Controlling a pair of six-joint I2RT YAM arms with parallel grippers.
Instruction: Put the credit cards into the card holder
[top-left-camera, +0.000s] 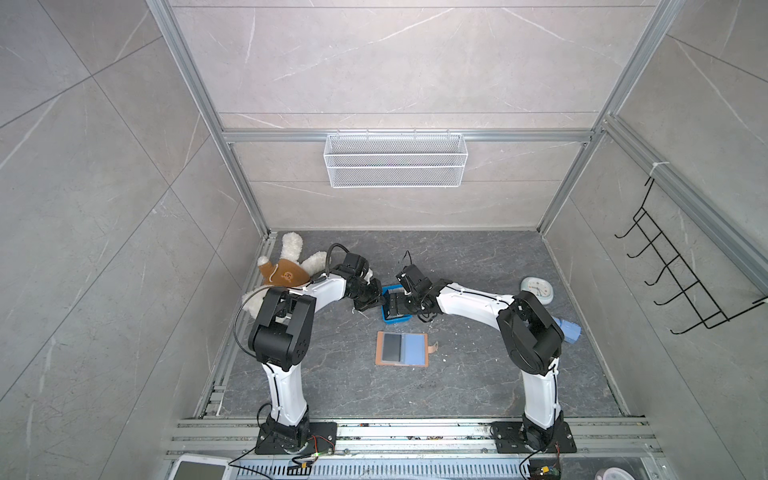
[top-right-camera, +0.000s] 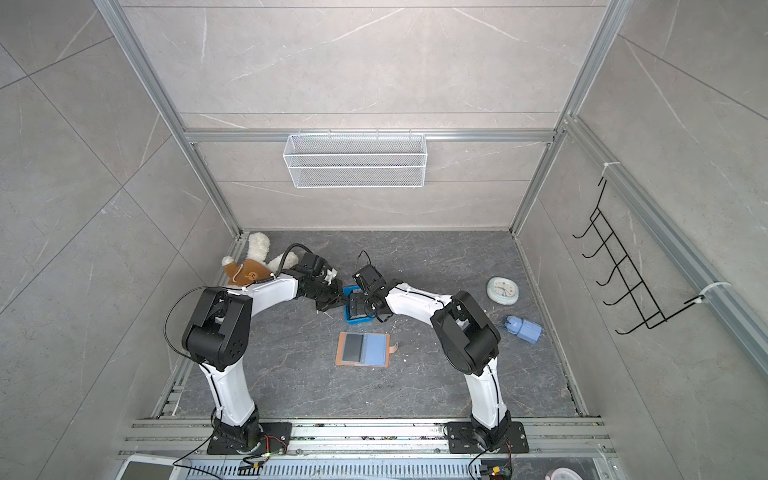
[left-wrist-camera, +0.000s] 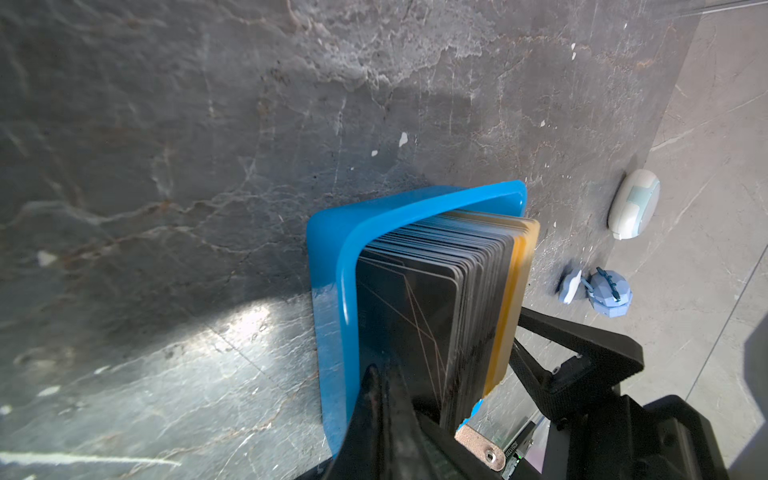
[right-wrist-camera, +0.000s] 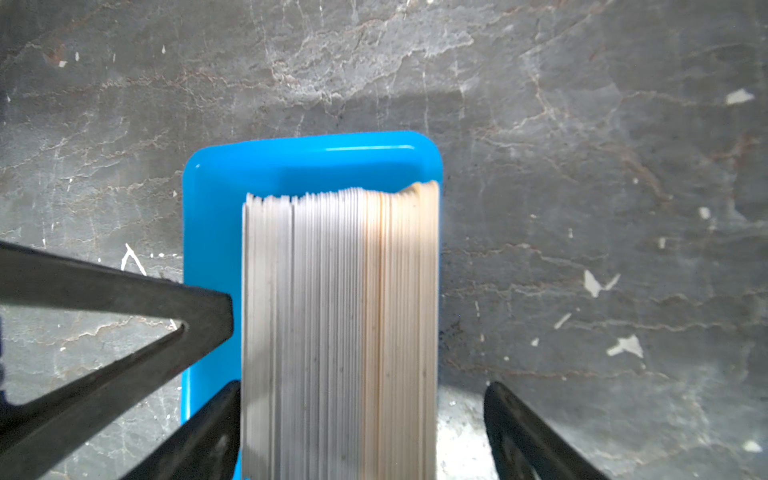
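Note:
The credit cards (right-wrist-camera: 340, 311) stand on edge as a thick stack in a small blue tray (right-wrist-camera: 216, 216) at mid-table, dark ones at the left and orange-edged ones at the right. My left gripper (left-wrist-camera: 382, 372) is shut, its tips against the leftmost black card just inside the tray wall (left-wrist-camera: 328, 291); no card shows between the jaws. My right gripper (right-wrist-camera: 363, 386) stands open astride the stack, one finger close beside it, the other apart. The tan card holder (top-left-camera: 402, 348) lies open nearer the front, a dark card in its left sleeve. Both top views show the grippers (top-left-camera: 379, 305) (top-left-camera: 401, 301) meeting over the tray (top-right-camera: 360, 321).
A plush toy (top-left-camera: 286, 266) lies behind my left arm. A round clock (top-left-camera: 536, 289) and a blue object (top-left-camera: 567, 330) sit at the right. A wire basket (top-left-camera: 395, 160) hangs on the back wall, a hook rack (top-left-camera: 681, 282) on the right wall.

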